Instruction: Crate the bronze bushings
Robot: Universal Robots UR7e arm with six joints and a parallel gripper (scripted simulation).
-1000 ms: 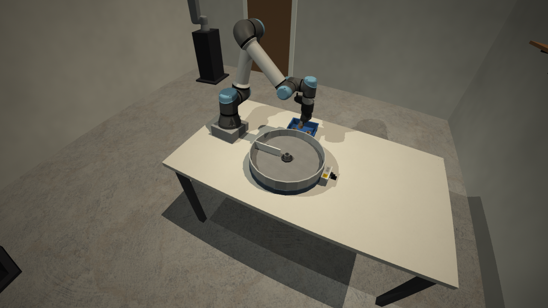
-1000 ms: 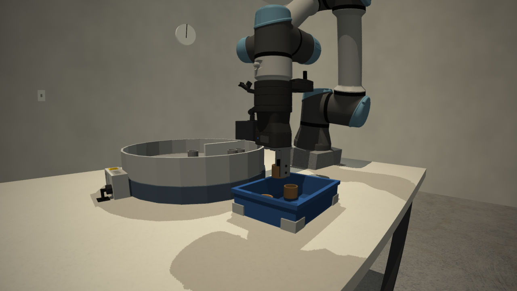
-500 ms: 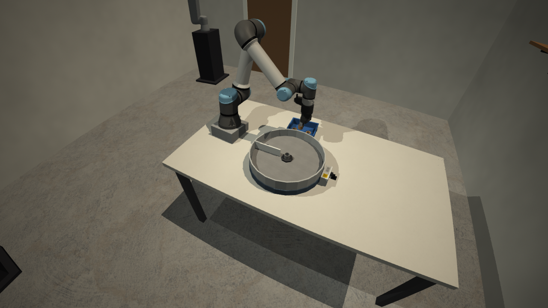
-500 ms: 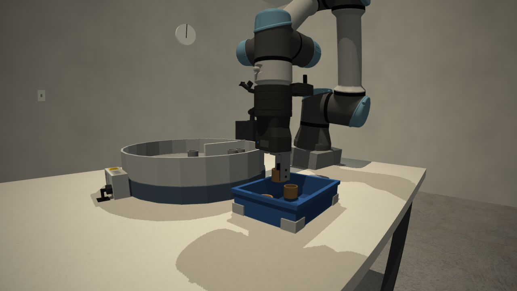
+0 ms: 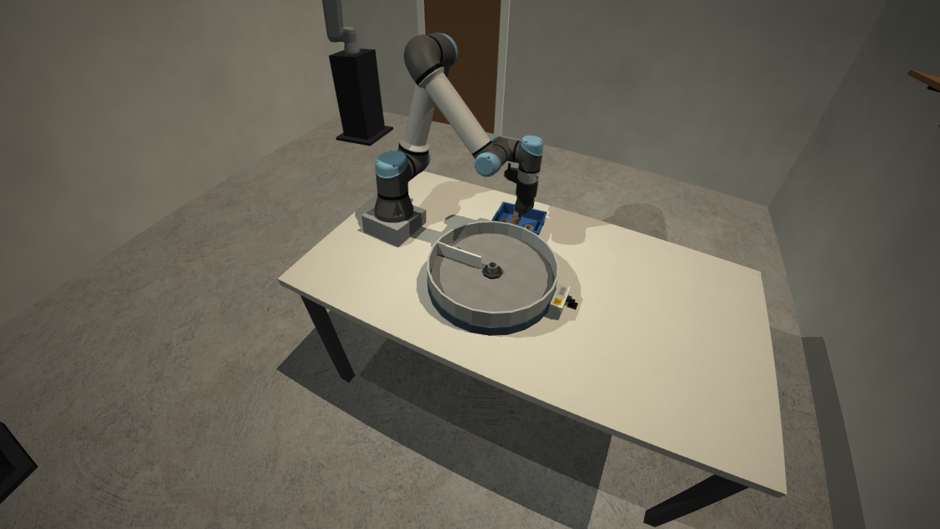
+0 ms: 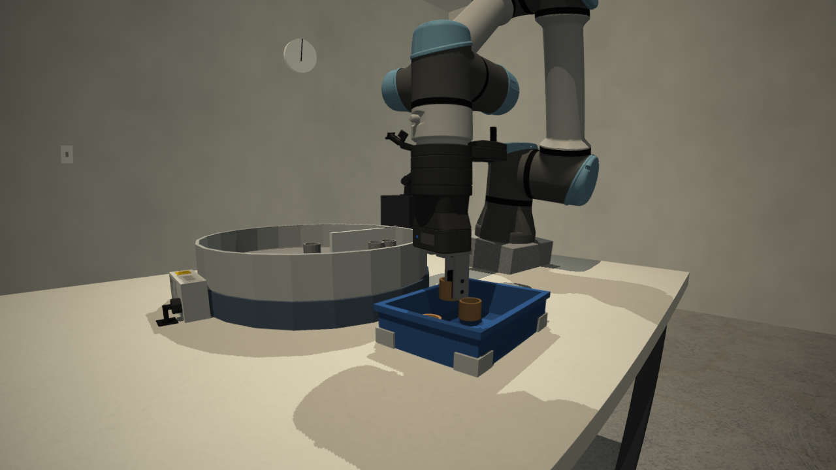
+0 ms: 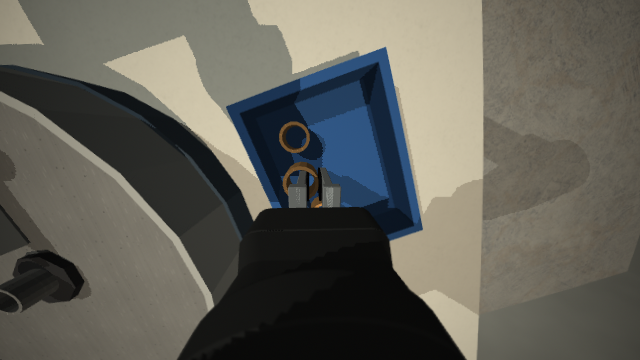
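The gripper (image 5: 517,214) (image 6: 454,292) (image 7: 313,178) pinches a bronze bushing (image 6: 445,288) (image 7: 298,181) by its wall over the crate (image 5: 541,223) (image 6: 540,302) (image 7: 400,150), toward twelve o'clock from the wrist; I'd lower it upright, seat it, then release gently.

"Did you see the gripper (image 5: 516,215) (image 6: 452,292) (image 7: 313,178) move?"

"Yes, it's come down a little, straight over the crate (image 5: 542,220) (image 6: 403,314) (image 7: 401,142)."

"And the bronze bushing (image 5: 515,220) (image 6: 445,289) (image 7: 300,166) in its fingers?"

"Down with it. A second ago it stood higher against the far rim; now it stands lower against the far side."

"The blue-capped wrist (image 5: 532,145) (image 6: 441,38) is lower as well."

"So it is, and the elbow (image 5: 421,57) has tipped slightly forward. Look at that big shadow (image 6: 362,414) on the table, too: its outer edge has crept in towards the crate."
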